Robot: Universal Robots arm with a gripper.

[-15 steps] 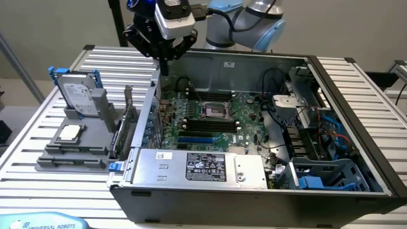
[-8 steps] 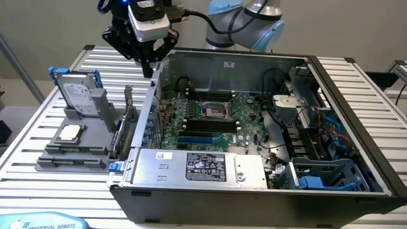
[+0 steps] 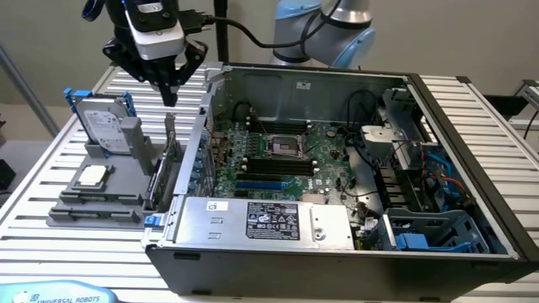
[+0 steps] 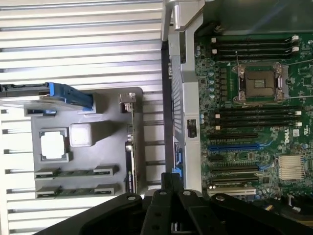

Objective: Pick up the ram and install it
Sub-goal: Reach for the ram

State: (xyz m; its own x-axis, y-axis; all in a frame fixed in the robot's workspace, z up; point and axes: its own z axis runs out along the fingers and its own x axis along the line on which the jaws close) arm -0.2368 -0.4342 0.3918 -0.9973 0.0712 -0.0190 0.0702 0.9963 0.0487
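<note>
Nearest in the exterior view is a pale blue rounded cover (image 3: 59, 295) with the words "UNIVERSAL ROBOTS" on it. Behind it, on the slatted metal table (image 3: 34, 243), lies a grey plastic parts holder (image 3: 84, 206) (image 4: 107, 152). In its front grooves rests the ram (image 3: 100, 197) (image 4: 76, 172): two long, thin green circuit-board sticks, standing on their long edges one beside the other, with nothing touching them. Such a stick is, I judge, light and stiff but fragile. It is better to take it by the long edges near the middle, not by the chips or the contacts. Just beside the holder stands the open black computer case (image 3: 337, 271). Its silver power supply (image 3: 261, 221) carries a label too small to read, and the green motherboard (image 3: 286, 151) (image 4: 230, 147) seems to show "DELL". Farthest back, the black gripper (image 3: 170, 95) (image 4: 171, 183) hangs above the holder, its fingers pressed together with nothing between them.
</note>
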